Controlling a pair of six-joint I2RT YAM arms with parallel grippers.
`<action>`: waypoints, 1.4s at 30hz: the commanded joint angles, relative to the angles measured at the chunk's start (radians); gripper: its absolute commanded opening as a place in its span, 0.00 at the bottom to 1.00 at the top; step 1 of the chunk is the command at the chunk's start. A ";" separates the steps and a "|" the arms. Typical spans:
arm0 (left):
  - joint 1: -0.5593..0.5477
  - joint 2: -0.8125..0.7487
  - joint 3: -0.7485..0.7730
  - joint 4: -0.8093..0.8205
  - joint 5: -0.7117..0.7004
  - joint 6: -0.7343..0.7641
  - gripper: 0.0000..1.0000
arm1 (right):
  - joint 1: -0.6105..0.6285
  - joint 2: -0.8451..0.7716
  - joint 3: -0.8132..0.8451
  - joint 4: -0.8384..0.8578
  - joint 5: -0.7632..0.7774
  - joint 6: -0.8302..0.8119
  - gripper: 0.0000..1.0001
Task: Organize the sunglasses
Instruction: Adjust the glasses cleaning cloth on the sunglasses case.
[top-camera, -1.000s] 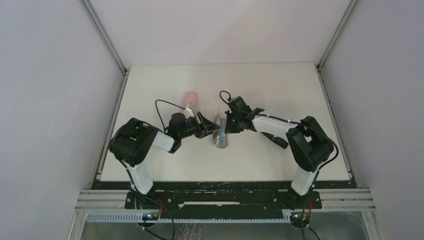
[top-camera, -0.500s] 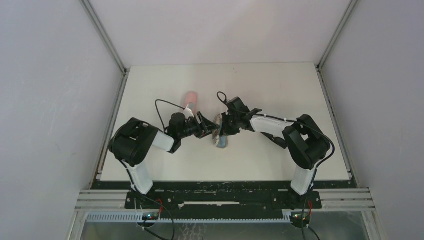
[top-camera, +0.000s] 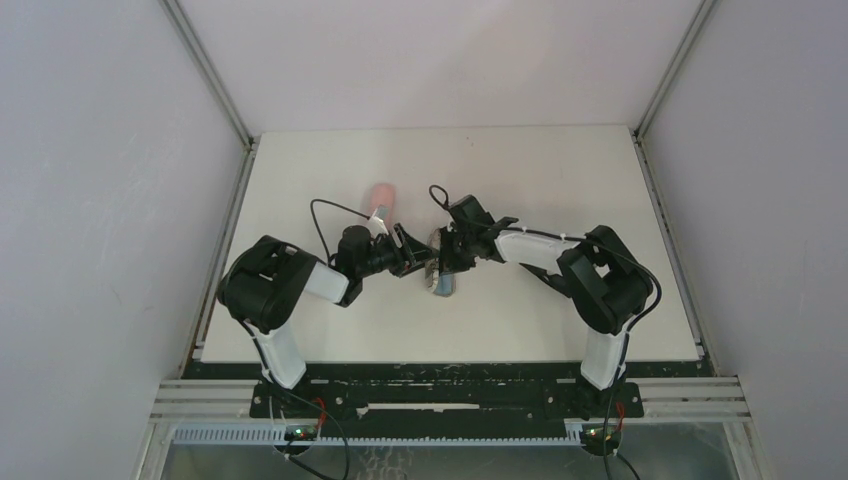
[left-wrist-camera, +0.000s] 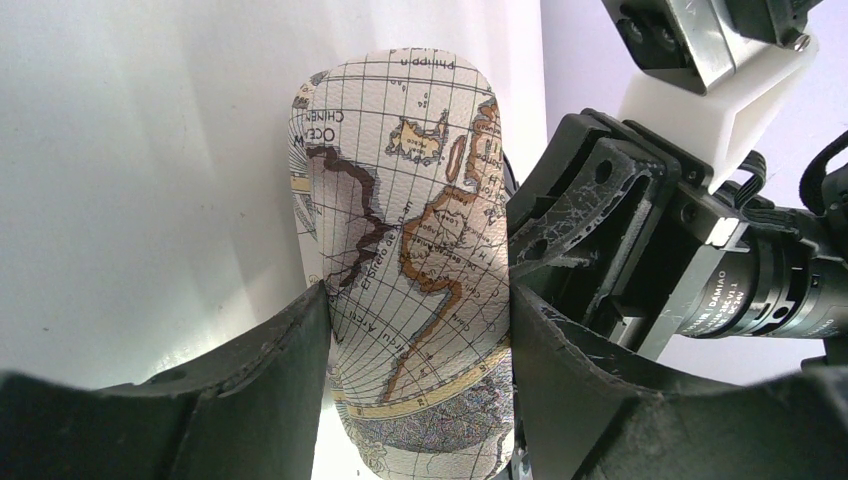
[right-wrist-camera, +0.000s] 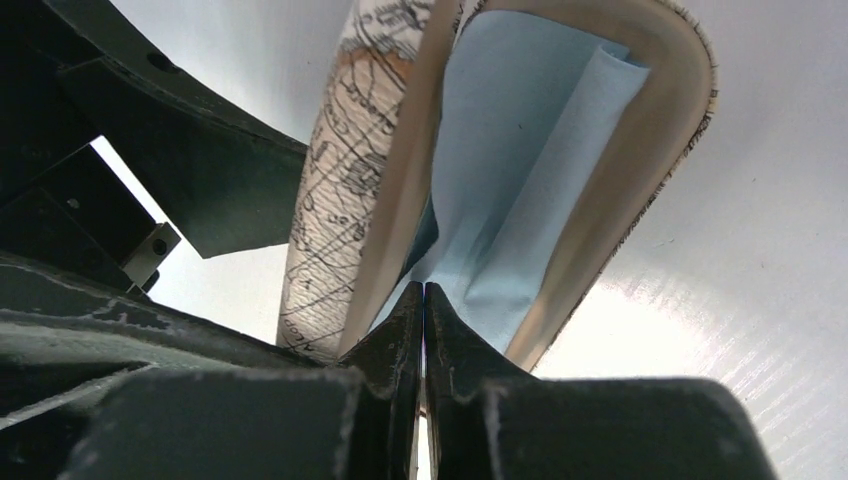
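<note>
Biggest move first: reaching further left with the right arm than a second ago, elbow drawn in toward the middle of the table. No matching move from the left arm, parked exactly as before.

Pushing the right gripper deeper into the open mouth of the map-printed glasses case, jaws pressed tight together with nothing between them. Tips right down against the light-blue cloth lying inside.

Bracing that case from the other side with the left gripper, clamped across its two long sides at a middling spread, mouth turned toward the right arm.

Reads as tucking the cloth down, or feeling for room inside. And the sunglasses? Nowhere to be seen in any view. Possibly under the cloth, impossible to say. So no telling yet whether already packed or still to come.

Now the setting. Boxed in on three sides by plain pale walls, with metal corner rails running up. Underneath, a white matte table, showing bright glare in the wrist views. Just two more items out there: a black one under the right forearm, and a pink case, near the left wrist on its far side, apart from the map-printed glasses case.
</note>
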 joint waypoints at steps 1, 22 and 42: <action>-0.003 -0.009 0.014 0.071 0.018 -0.012 0.27 | 0.011 0.006 0.043 0.023 -0.012 -0.009 0.00; -0.003 -0.007 0.018 0.070 0.019 -0.013 0.27 | 0.020 -0.032 0.074 -0.138 0.199 -0.049 0.00; -0.003 -0.009 0.014 0.071 0.021 -0.011 0.27 | 0.025 -0.112 0.044 -0.062 0.172 -0.039 0.00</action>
